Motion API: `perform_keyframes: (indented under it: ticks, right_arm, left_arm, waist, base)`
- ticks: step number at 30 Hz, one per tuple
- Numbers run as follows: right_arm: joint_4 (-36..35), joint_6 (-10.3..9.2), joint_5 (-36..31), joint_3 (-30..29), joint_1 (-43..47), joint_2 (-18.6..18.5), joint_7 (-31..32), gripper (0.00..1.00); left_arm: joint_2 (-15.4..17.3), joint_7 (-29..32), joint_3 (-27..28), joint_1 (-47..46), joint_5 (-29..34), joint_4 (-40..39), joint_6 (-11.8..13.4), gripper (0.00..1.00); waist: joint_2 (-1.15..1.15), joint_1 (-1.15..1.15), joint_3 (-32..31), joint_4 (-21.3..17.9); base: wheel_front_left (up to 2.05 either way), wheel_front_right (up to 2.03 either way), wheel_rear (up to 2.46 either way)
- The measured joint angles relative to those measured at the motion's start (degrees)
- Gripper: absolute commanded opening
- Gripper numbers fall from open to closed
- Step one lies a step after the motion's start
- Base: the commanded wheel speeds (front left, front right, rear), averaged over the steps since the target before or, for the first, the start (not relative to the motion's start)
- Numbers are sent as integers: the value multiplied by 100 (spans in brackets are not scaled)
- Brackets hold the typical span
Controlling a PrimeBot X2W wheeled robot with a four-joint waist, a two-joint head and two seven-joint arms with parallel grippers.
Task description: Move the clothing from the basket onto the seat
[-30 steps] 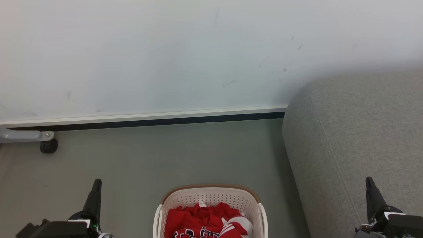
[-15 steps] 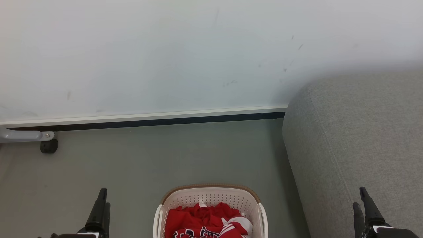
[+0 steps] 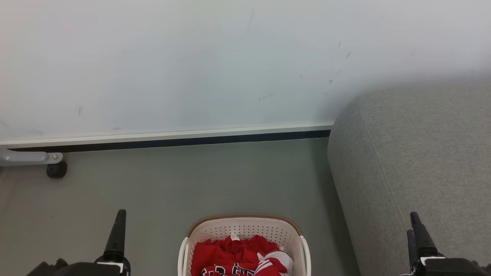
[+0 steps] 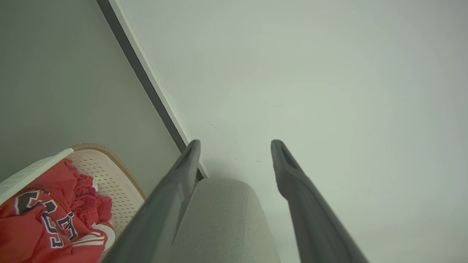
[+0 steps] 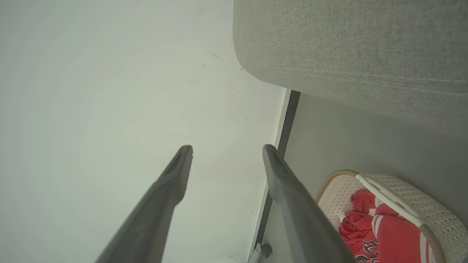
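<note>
The cream perforated basket (image 3: 245,217) stands on the floor at the bottom centre of the head view, holding crumpled red clothing (image 3: 236,255) with white stripes and dark lettering. The big grey seat (image 3: 422,153) rises just right of it. My left gripper (image 3: 121,214) hovers left of the basket; in the left wrist view it (image 4: 237,143) is open and empty, with the clothing (image 4: 40,226) and basket (image 4: 106,160) at lower left. My right gripper (image 3: 412,223) hangs over the seat's front edge; in the right wrist view it (image 5: 227,148) is open and empty beside the basket (image 5: 402,190).
A white wall (image 3: 191,65) with a dark baseboard (image 3: 172,142) closes off the grey floor (image 3: 191,180) behind the basket. A grey metal leg with a black castor (image 3: 56,169) stands at the far left by the wall.
Both grippers have gone from shut to open. Their fingers have each shifted slightly inward toward the basket. Basket, clothing and seat have not moved.
</note>
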Motion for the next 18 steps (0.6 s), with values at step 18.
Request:
perform_keyframes:
  ticks: [18]
  right_arm:
    - [-120, -274, -1738, 759, -85, -234, -359, 100]
  left_arm:
    - [172, -343, -352, 1, 1844, -296, 277, 100]
  waist:
    - [0, 0, -26, -1]
  base:
    - [0, 0, 0]
